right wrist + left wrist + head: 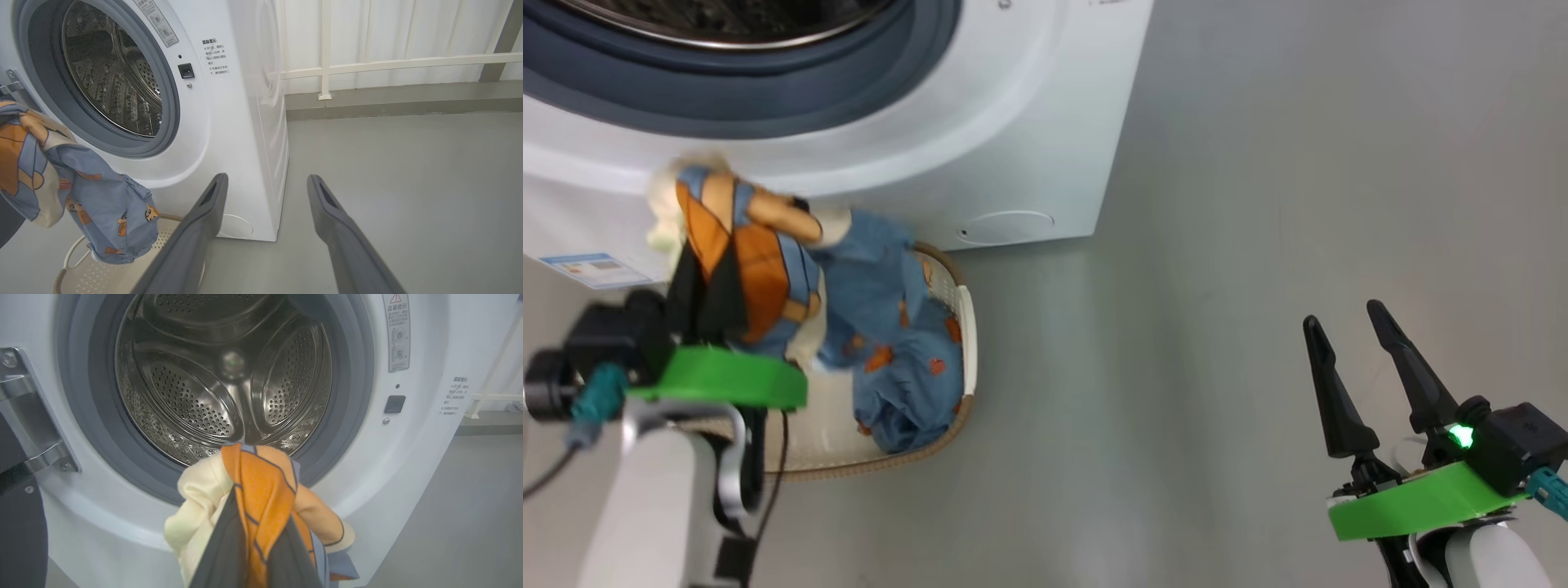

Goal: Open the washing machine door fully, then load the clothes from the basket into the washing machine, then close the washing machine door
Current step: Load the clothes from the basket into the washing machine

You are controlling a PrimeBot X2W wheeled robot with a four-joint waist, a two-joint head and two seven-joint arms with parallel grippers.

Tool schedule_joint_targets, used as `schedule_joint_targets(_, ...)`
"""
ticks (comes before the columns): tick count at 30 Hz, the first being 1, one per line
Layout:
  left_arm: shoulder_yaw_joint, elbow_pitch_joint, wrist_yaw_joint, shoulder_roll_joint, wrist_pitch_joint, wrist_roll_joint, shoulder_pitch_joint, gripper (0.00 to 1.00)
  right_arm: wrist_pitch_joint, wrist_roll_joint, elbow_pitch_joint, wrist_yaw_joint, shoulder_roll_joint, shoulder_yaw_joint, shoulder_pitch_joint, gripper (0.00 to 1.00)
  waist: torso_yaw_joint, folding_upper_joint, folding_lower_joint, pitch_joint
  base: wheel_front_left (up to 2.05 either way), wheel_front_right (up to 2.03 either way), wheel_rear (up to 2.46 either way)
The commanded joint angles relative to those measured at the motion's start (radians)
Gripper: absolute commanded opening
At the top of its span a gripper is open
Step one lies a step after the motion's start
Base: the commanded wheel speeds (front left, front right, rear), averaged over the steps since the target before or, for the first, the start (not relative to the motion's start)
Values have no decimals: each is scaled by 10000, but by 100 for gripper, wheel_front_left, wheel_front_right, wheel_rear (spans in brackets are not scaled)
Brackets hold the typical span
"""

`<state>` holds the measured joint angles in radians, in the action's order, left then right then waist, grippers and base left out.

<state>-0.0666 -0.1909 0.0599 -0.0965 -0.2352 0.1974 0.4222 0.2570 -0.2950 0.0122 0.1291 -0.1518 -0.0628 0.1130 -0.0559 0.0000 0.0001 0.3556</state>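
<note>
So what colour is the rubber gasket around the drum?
The gasket is dark bluish grey, clearest in the left wrist view.

Green collars (1413,502), black fingers (1330,388)

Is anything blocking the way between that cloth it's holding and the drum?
Nothing visible. The left hand holds the clothes below the open mouth of the washing machine; its door is swung aside and the drum looks empty.

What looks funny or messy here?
Nothing is broken or spilled. The clothes, pinched in the left fingers, hang bunched, one end drooping to the basket, not yet in the drum.
</note>
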Motion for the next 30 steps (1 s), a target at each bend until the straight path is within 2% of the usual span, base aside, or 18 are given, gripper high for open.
schedule_joint_targets(1,345,136,-46,-348,44,-52,438,0,48,-39,229,16,-89,-264,188,100,-323,0,-1,385,0,0,0)
schedule_joint_targets(21,452,-2342,-177,-1524,1138,-151,5100,0,48,-367,176,16,-138,-515,1022,100,-1084,0,-1,2095,0,0,0)
schedule_joint_targets(30,314,-3408,-102,-1795,1933,-230,7492,0,48,-524,235,16,-144,-731,1287,100,-1175,0,-1,3192,0,0,0)
